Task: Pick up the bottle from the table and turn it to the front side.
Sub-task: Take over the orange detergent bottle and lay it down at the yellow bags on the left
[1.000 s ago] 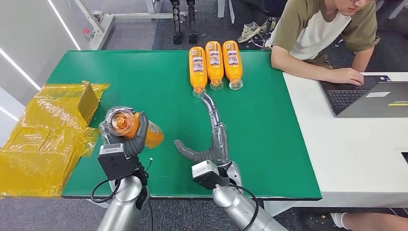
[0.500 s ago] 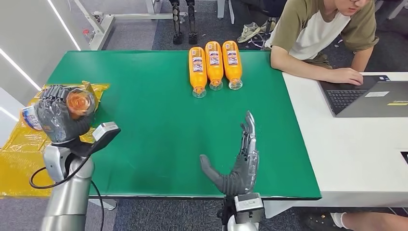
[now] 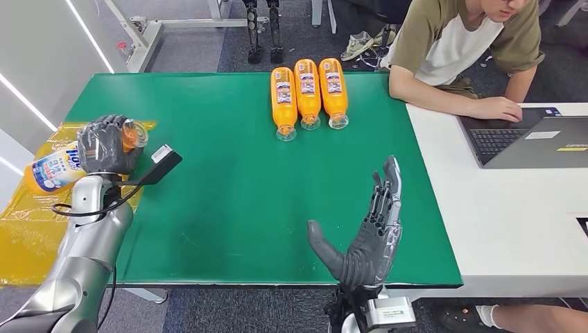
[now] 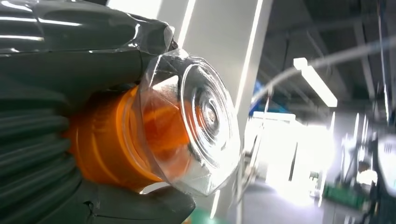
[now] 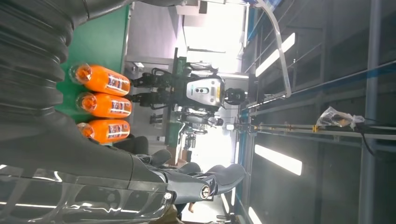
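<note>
Fingers of the robot's dark left hand [image 3: 107,144] were wrapped around the neck end of an orange plastic bottle with a clear faceted cap [image 3: 66,161], holding it off the table at the left edge, above the crumpled yellow plastic wrap [image 3: 28,222]. In the left wrist view the clear cap [image 4: 196,121] stood out past the grey thumb, with the orange neck behind it.

A second earlier the same hand had held the bottle low over the green table mat [image 3: 236,180], cap toward the camera; half a second earlier it had swung out to the left and risen. By this moment the bottle lay crosswise, cap pointing toward the table's middle, and its white and blue label faced up toward the head camera. That suggests the turn to the front side was well under way or nearly done. The label's print was too small to read; only blue lettering on white could be made out.

The right hand [image 3: 367,236] had withdrawn from the row of bottles toward the near table edge and stood there with fingers spread, holding nothing.

Three more orange bottles [image 3: 307,94] lay side by side at the far edge, labels up, their text unreadable. A person [image 3: 461,48] sat beyond at a grey laptop [image 3: 534,142] on the white desk.
</note>
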Robot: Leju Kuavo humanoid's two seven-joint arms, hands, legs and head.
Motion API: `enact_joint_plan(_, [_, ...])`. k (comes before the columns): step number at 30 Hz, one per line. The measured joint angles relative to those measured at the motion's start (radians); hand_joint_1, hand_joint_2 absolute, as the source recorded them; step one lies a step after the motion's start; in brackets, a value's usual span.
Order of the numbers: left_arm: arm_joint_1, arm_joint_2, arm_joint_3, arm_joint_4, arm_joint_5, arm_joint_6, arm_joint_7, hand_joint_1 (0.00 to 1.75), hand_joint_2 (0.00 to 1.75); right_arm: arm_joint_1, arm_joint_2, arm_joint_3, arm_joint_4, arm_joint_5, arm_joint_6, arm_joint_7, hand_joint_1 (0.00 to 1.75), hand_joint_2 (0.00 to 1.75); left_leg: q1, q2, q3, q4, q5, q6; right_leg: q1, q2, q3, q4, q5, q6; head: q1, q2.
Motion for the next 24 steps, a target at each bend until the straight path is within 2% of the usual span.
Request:
enact_joint_plan(4, [0.016,0.016,-0.037,0.053,-0.033,-0.039,0.01,1.75,1.75,0.001,0.0,-0.001,-0.001,-0.012,0.0,0.0,0.0,1.75,0.0,0.0,0.0,0.0,0.0,0.0,0.0,0.0,0.0,0.0,0.0,0.0,0.0,0.0])
enact_joint_plan(14, [0.129,0.031,-0.125,0.104,-0.045,-0.038,-0.071,1.75,1.75,-0.016,-0.001,0.011,0.025,-0.068,0.0,0.0,0.0,1.75,0.0,0.0,0.0,0.0,0.0,0.0,0.0,0.0,0.0,0.0,0.0,0.0,0.0,0.0])
enact_joint_plan(24, [0.173,0.029,-0.242,0.11,-0.046,-0.048,-0.053,1.75,1.75,-0.044,-0.001,0.034,0.067,-0.072,0.013,0.0,0.0,1.75,0.0,0.0,0.0,0.0,0.0,0.0,0.0,-0.001,0.0,0.0,0.0,0.0,0.0,0.0])
